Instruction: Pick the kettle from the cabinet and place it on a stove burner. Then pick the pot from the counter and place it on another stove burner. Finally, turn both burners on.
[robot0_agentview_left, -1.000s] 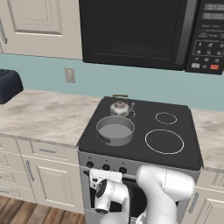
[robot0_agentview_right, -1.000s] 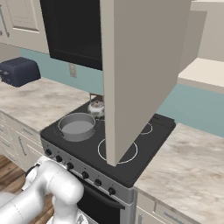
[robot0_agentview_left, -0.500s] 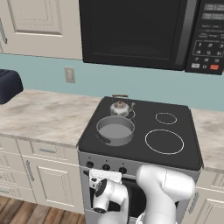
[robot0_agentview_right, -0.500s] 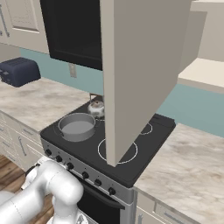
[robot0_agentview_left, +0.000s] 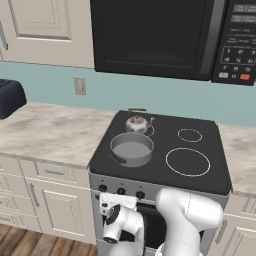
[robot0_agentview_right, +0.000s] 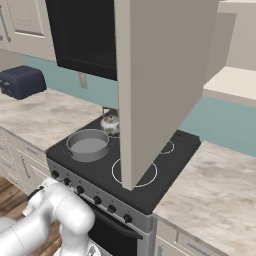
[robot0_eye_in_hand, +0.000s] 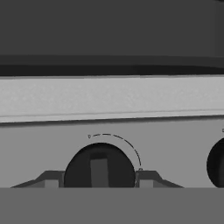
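Right now your gripper (robot0_eye_in_hand: 99, 181) has its fingertips (robot0_eye_in_hand: 51, 183) straddling a stove knob (robot0_eye_in_hand: 99, 170), not visibly clamped. Kettle (robot0_agentview_left: 137, 122) and pot (robot0_agentview_left: 131, 148) occupy the left burners; right burners (robot0_agentview_left: 187, 161) lie open, the cabinet door (robot0_agentview_right: 160, 85) only blocking the right base view of them.

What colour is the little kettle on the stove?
Shiny silver: the small round metal kettle shows best in the left base view.

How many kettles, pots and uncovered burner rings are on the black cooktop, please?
Kettle: 1
Pot: 1
Uncovered burner rings: 2, one small and one large
Total: 4
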